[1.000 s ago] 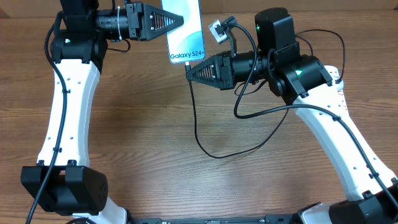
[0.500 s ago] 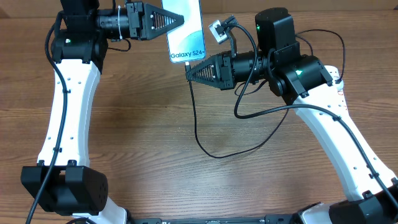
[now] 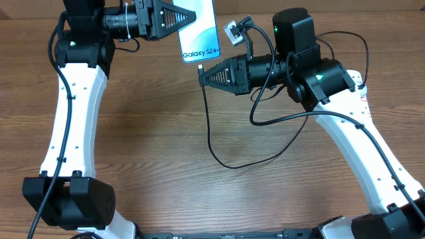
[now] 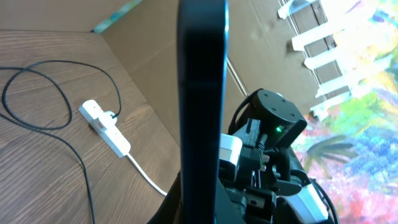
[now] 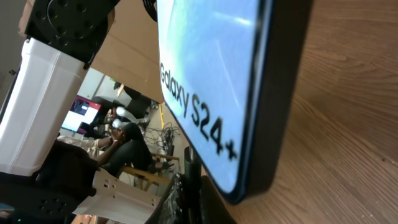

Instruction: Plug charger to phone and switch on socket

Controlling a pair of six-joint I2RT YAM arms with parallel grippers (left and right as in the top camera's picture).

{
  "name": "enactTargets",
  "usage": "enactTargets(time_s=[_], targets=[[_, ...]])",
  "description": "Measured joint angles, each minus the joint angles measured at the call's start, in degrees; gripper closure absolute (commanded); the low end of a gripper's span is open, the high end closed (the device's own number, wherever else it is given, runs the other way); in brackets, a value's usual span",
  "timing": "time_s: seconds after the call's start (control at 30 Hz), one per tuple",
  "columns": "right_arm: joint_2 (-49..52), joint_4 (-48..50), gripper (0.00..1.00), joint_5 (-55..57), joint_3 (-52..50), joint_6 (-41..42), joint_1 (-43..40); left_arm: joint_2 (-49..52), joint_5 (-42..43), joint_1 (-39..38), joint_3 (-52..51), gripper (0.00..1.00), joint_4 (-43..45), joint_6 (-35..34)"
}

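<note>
Phone (image 3: pixel 199 33), seen from overhead, hangs over the counter (image 3: pixel 146 159) at the far edge with its screen up. The left fingers (image 3: pixel 178 14) are clamped on its side. Its long axis runs toward and away from the robot, with the lower end nearer. Just below that end, not quite touching, stands the connector tip of the charger (image 3: pixel 208 126), pinched tight in the right fingers (image 3: pixel 209 74). These point leftward, across the phone's axis, so the right arm is the one placed to plug in (the tip would need to travel along the phone's length into its bottom edge, I judge). Thin black cable droops from them and loops over the wood grain.

From the left wrist, the phone is edge-on, a slim, dark, glossy slab. Well beyond it lies the socket (image 4: pixel 104 127), a white plastic strip with a thick white cord and what looks like a white plug seated in it.

From the right wrist, the glassy blue screen with its rounded dark rim looms large in the view, and the fingers themselves are unclear.
</note>
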Motion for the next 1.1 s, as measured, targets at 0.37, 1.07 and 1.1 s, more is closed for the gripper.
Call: enactTargets(time_s=[0.37,1.07,1.1], targets=[[0.0,2.0,0.96,-1.6,0.0,2.0,-2.8,0.0,1.2,0.0,0.0,0.96,0.6,0.0],[0.0,1.1,0.96,-4.2,0.0,3.0,-0.9,0.0,2.7,0.1,0.0,0.96,0.7,-1.5],[0.0,1.1,0.96,-4.8,0.0,3.0,-0.9,0.0,2.7,0.1,0.0,0.96,0.7,-1.5]])
